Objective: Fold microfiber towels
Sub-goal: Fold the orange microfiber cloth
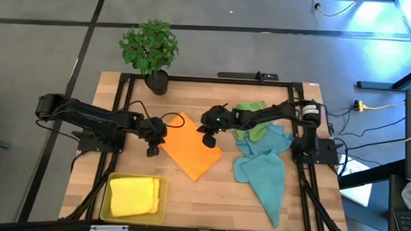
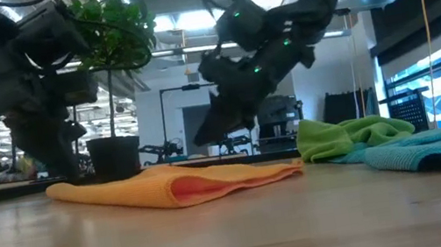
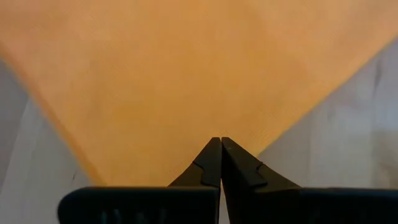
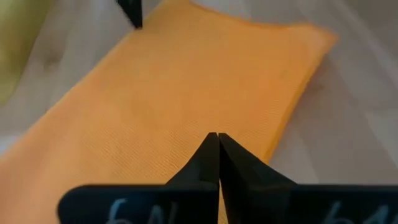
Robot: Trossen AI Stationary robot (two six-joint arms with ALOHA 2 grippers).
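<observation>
Orange microfiber towel, folded, table centre: soft, light, limp; best pinched at a corner. Left gripper at 9 o'clock, right gripper at 2, both closed, empty.

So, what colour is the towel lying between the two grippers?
Orange; the towel shows best in the high view.

orange towel: folded into a flat rectangle, lying askew at the middle of the worktop
green towel: crumpled in a heap, right of the orange one
teal towels: rumpled, spread loosely from the green heap toward the front right edge
yellow towel: folded, lying in the yellow tray at front left
</observation>
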